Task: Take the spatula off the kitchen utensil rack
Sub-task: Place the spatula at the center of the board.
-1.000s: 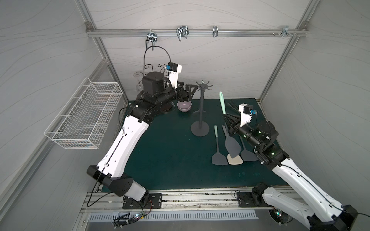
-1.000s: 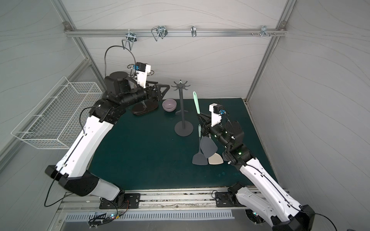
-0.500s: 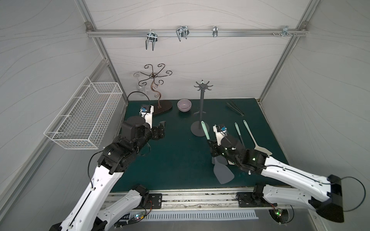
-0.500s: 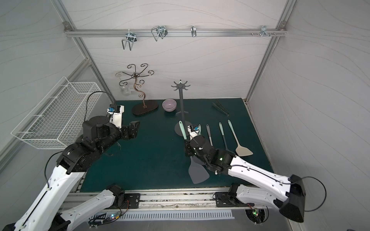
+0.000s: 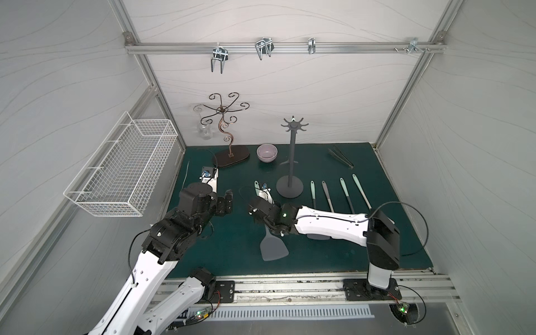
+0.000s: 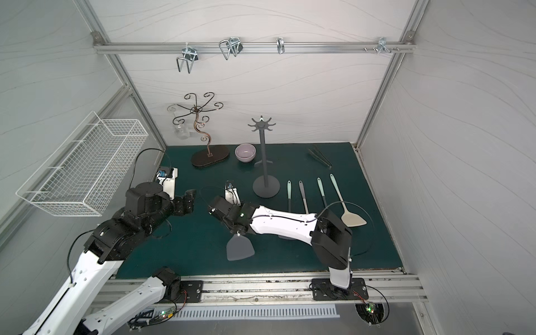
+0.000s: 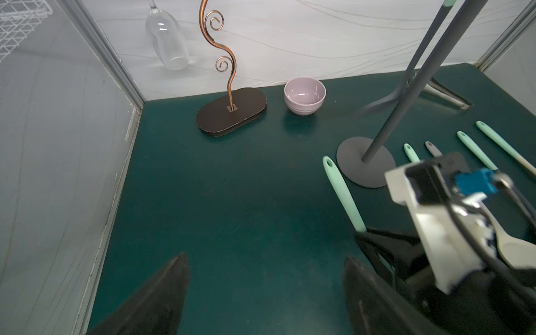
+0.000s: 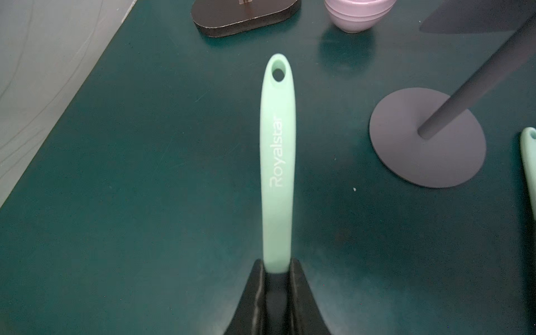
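On the dark green mat [image 5: 232,255] stands the kitchen utensil rack [image 5: 291,162], a matte grey pole on a round flat base, crowned with a star of hooks. The spatula [image 5: 273,248] is off it, at 7 o'clock from that base, long axis 12 to 6: smooth mint handle with an oval hole toward 12, flat grey blade toward 6. The right gripper [image 8: 277,271] is clamped on the handle; the left gripper [image 7: 265,256], at its 9 o'clock, gapes wide and empty.

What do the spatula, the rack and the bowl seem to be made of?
Spatula: probably silicone or plastic; matte mint handle, printed brand name. Rack: likely painted metal; even matte dark grey, thin pole. Bowl: perhaps glazed ceramic; glossy lilac with bright highlights.
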